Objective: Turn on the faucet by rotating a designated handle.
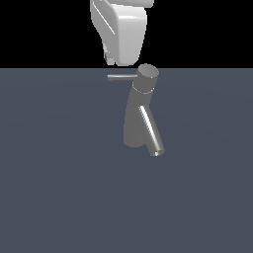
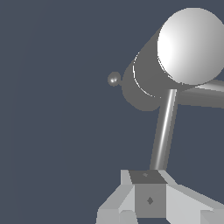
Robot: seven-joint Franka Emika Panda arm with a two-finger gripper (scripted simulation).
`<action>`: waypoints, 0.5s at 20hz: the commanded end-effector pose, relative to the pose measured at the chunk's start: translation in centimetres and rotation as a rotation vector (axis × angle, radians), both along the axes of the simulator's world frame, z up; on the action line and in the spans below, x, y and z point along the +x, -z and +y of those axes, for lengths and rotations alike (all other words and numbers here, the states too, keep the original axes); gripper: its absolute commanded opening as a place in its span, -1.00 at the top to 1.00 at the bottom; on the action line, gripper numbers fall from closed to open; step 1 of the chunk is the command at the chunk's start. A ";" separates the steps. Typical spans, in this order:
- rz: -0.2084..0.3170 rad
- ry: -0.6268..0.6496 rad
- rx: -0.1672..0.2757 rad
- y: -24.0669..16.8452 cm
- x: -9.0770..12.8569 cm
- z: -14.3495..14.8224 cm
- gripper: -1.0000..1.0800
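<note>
Pushing now, you risk slipping off the thin handle: the gripper hangs just above it beside the faucet; whether the fingers are apart, I cannot tell.

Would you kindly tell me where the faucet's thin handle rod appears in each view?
Exterior view: the handle projects from the round cap toward the exterior view's left, below the claw.
Wrist view: the handle runs from the cap to the claw.
Shared landmark: the cap.

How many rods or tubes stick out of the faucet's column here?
3: the thin handle projects from the cap toward the exterior view's left; the thicker spout angles downward off the faucet; a small round-ended rod sticks out at the back. The small rod is hidden in the exterior view.
</note>
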State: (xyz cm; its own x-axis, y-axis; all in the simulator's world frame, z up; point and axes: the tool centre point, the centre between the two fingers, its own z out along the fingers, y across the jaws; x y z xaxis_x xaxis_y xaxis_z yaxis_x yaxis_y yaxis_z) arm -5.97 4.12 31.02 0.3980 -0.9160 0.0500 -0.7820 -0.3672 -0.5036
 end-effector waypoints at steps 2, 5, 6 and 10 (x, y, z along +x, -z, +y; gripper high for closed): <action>-0.018 0.058 0.025 0.8 1.4 -0.1 1.00; -0.029 0.095 0.041 1.3 2.3 -0.3 1.00; -0.032 0.105 0.046 1.4 2.6 -0.3 1.00; -0.042 0.135 0.059 1.8 3.3 -0.5 1.00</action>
